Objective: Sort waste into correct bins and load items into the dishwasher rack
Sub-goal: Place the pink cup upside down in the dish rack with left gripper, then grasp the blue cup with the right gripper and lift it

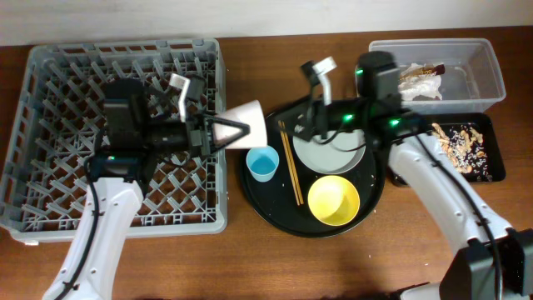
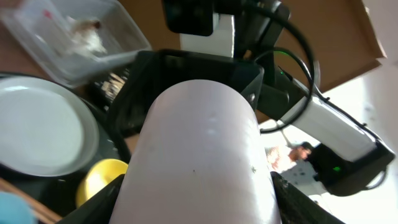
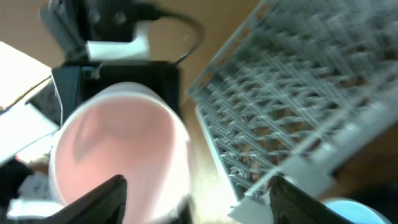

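Observation:
My left gripper [image 1: 236, 130] is shut on the small pink cup [image 1: 250, 123] and holds it on its side between the grey dishwasher rack [image 1: 50, 75] and the round tray. The left wrist view shows the cup [image 2: 199, 149] filling the jaws [image 2: 199, 211]. My right gripper [image 1: 310, 125] is open and empty, just right of the cup, over the white plate [image 1: 333, 154]. The right wrist view looks into the cup's mouth [image 3: 118, 149] between the open fingers [image 3: 199, 199], with the rack [image 3: 298, 93] beside it. The yellow bowl [image 1: 334, 201], light-blue cup [image 1: 262, 163] and chopsticks [image 1: 291, 162] lie on the round tray.
The large round black tray [image 1: 275, 208] sits right of the rack. At the back right, a clear tub [image 1: 487, 62] holds the crumpled napkin [image 1: 420, 83]. A shallow black tray [image 1: 495, 167] below it holds food scraps [image 1: 458, 142].

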`<state>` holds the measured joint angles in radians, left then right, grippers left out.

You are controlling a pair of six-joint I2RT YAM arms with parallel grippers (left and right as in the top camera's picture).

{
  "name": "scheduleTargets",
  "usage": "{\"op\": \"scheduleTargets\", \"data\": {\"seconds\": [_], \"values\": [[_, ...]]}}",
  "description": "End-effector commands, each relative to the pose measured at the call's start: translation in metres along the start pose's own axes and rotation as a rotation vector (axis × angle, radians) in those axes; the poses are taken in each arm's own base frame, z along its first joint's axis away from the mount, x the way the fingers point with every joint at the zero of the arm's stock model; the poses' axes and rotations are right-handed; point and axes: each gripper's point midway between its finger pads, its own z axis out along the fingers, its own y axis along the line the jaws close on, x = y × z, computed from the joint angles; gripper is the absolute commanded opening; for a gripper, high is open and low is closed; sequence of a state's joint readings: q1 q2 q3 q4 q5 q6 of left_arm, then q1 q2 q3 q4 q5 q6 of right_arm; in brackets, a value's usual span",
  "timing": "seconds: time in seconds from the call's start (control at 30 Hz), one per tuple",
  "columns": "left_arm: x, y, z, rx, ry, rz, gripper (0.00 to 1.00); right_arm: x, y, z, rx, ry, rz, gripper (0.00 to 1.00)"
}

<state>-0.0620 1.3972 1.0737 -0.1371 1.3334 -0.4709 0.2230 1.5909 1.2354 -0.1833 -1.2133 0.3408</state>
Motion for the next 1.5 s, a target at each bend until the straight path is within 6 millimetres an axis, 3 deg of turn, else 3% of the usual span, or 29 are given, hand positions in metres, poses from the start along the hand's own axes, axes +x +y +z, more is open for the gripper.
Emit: {"op": "scheduleTargets", "data": {"seconds": [0.0,0.13,0.23,0.3,0.37,0.47,0.6,0.7,0.83,1.03,1.07,1.17,1.23,1.3,1.33,1.47], "values": [[-0.020,0.021,-0.017,-0.125,-0.088,0.057,0.52,-0.009,-0.029,-0.036,0.086,-0.057,0.064,0.84],[-0.030,0.063,-0.030,-0.380,-0.178,0.018,0.52,0.008,-0.070,-0.068,0.274,-0.070,0.193,0.96],[-0.015,0.101,-0.065,-0.734,-0.181,-0.036,0.52,0.019,-0.079,-0.070,0.334,-0.045,0.215,0.99],[-0.001,0.098,-0.099,-1.005,-0.116,-0.038,0.52,0.019,-0.084,-0.072,0.362,-0.047,0.216,0.98],[0.007,0.088,-0.118,-1.149,-0.080,-0.051,0.52,0.020,-0.087,-0.073,0.385,-0.047,0.219,0.98],[0.044,0.076,-0.143,-1.362,0.053,-0.137,0.53,0.025,-0.095,-0.077,0.437,-0.038,0.247,0.98],[0.079,0.101,-0.141,-1.400,0.199,-0.244,0.53,0.031,-0.101,-0.080,0.479,-0.027,0.273,0.98],[0.085,0.123,-0.132,-1.403,0.267,-0.275,0.54,0.033,-0.101,-0.080,0.482,-0.023,0.282,0.98],[0.095,0.149,-0.105,-1.389,0.372,-0.252,0.54,0.035,-0.102,-0.080,0.488,-0.019,0.289,0.98],[0.115,0.178,-0.108,-1.450,0.484,-0.304,0.54,0.041,-0.103,-0.081,0.502,-0.006,0.316,0.98],[0.117,0.180,-0.107,-1.451,0.494,-0.310,0.59,0.041,-0.103,-0.081,0.502,-0.006,0.316,0.99],[0.117,0.182,-0.107,-1.451,0.495,-0.311,0.80,0.040,-0.102,-0.081,0.498,-0.006,0.315,0.99],[0.112,0.182,-0.105,-1.445,0.480,-0.302,0.81,0.040,-0.099,-0.078,0.478,-0.002,0.315,0.98],[0.093,0.170,-0.093,-1.384,0.428,-0.287,0.81,0.044,-0.093,-0.065,0.457,0.028,0.290,0.97],[0.082,0.164,-0.088,-1.354,0.397,-0.274,0.81,0.046,-0.093,-0.060,0.473,0.043,0.282,0.92],[0.021,0.113,-0.083,-1.289,0.200,-0.138,0.81,0.071,-0.104,-0.023,0.704,0.130,0.293,0.77]]}}
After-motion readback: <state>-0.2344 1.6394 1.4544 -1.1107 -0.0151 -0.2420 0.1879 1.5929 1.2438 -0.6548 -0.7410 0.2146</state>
